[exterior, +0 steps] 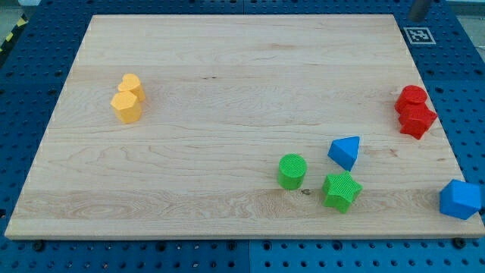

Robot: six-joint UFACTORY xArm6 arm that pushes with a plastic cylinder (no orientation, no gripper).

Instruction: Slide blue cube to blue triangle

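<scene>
Sitting at the near right edge of the wooden board, the blue cube hangs partly over the rim, well apart from the blue triangle, which lies further left and a little farther away. My tip does not show; a dark shape at the far right corner may be part of the rod, so I cannot tell where the tip stands relative to the blocks, and it has hold of nothing that I can see. The main risk, I judge, is the cube tipping off the edge if pushed from the wrong side. A push running too near could also knock the green star, near the triangle, or the green cylinder.
</scene>
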